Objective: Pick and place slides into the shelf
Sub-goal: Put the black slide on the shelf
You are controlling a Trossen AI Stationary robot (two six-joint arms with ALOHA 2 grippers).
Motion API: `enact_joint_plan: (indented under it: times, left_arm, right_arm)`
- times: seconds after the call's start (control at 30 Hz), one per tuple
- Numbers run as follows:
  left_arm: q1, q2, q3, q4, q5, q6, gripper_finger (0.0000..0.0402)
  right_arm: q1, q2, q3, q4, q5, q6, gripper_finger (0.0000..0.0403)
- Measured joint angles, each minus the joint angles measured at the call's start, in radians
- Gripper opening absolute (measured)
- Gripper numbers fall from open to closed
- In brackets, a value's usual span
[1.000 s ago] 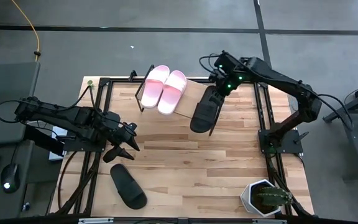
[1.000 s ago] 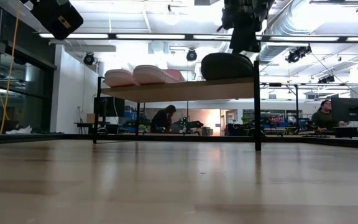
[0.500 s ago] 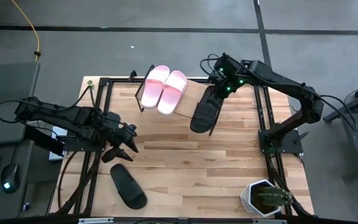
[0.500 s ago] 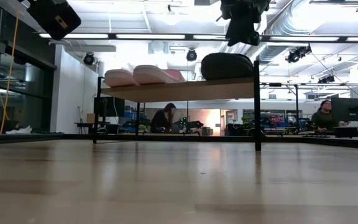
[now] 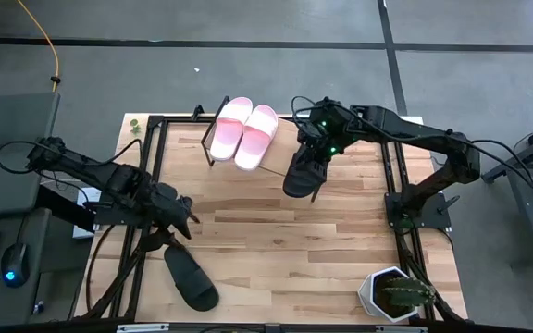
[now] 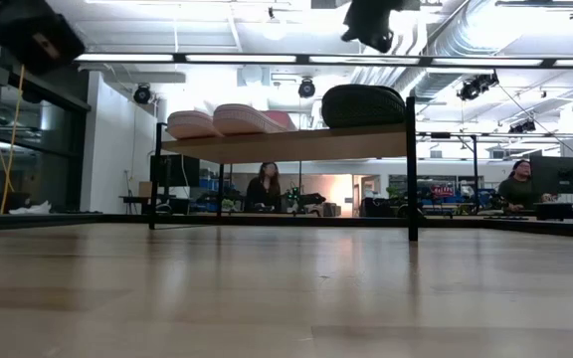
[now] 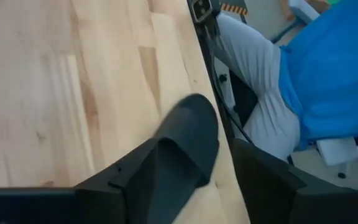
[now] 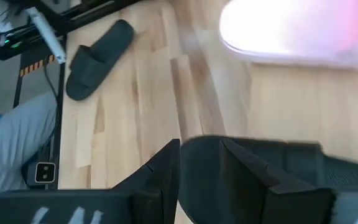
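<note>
Two light pink slides (image 5: 243, 132) (image 6: 222, 120) (image 8: 297, 31) lie side by side on the slanted shelf (image 6: 296, 144). To their right, a black slide (image 5: 302, 169) (image 6: 362, 105) rests sole-down on the same board. My right gripper (image 5: 311, 146) (image 6: 371, 20) (image 8: 201, 146) hangs open above that slide, clear of it. The second black slide (image 5: 191, 277) (image 7: 191, 121) (image 8: 98, 59) lies flat on the table near its near-left corner. My left gripper (image 5: 181, 225) (image 7: 196, 144) is open just on the far side of this slide, pointing down at it.
A potted plant (image 5: 391, 294) stands at the near right corner. Black metal frames (image 5: 146, 185) run along the table's left and right sides. A person's clothed legs (image 7: 272, 93) show beyond the near edge. People (image 6: 518, 189) sit in the room behind.
My right gripper has risen off the black slide on the shelf and shifted toward the table's left; the slide stays on the board. My left gripper has tipped downward and moved slightly toward the near edge, toward the black slide on the table.
</note>
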Motion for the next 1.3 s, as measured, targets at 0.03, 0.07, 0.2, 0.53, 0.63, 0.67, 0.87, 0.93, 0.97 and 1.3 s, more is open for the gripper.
enact_joint_plan:
  times: [0.03, 0.07, 0.2, 0.53, 0.63, 0.67, 0.87, 0.93, 0.97, 1.3]
  left_arm:
    - [-0.021, 0.000, 0.000, 0.000, -0.007, -0.015, 0.0184]
    - [-0.039, 0.000, 0.000, 0.000, -0.011, -0.033, 0.0171]
    - [-0.101, 0.000, 0.000, 0.004, -0.030, -0.088, 0.0109]
    - [-0.226, 0.019, 0.000, 0.006, -0.177, -0.222, 0.0005]
    - [-0.269, 0.050, 0.000, 0.007, -0.198, -0.253, 0.0001]
    - [-0.280, 0.063, 0.000, 0.007, -0.202, -0.265, 0.0002]
    - [-0.332, 0.162, 0.000, 0.017, -0.245, -0.327, 0.0021]
    - [-0.337, 0.197, 0.000, 0.032, -0.246, -0.346, 0.0030]
    - [-0.337, 0.213, 0.000, 0.039, -0.245, -0.357, 0.0037]
    - [-0.337, 0.343, 0.000, 0.147, -0.258, -0.402, 0.0128]
  right_arm:
    - [0.009, 0.000, 0.000, 0.011, 0.000, -0.011, 0.0103]
    - [0.018, 0.000, 0.000, 0.021, 0.000, -0.020, 0.0103]
    - [0.045, 0.000, 0.000, 0.062, 0.002, -0.064, 0.0103]
    - [0.105, 0.001, 0.000, 0.101, 0.091, -0.134, 0.0103]
    - [0.120, 0.001, 0.000, 0.101, 0.173, -0.134, 0.0103]
    - [0.124, 0.001, 0.000, 0.101, 0.193, -0.134, 0.0103]
    - [0.144, 0.001, 0.000, 0.101, 0.230, -0.134, 0.0103]
    - [0.149, 0.001, 0.000, 0.101, 0.230, -0.134, 0.0103]
    - [0.152, 0.001, 0.000, 0.101, 0.230, -0.134, 0.0103]
    - [0.165, 0.001, -0.001, 0.101, 0.229, -0.134, 0.0103]
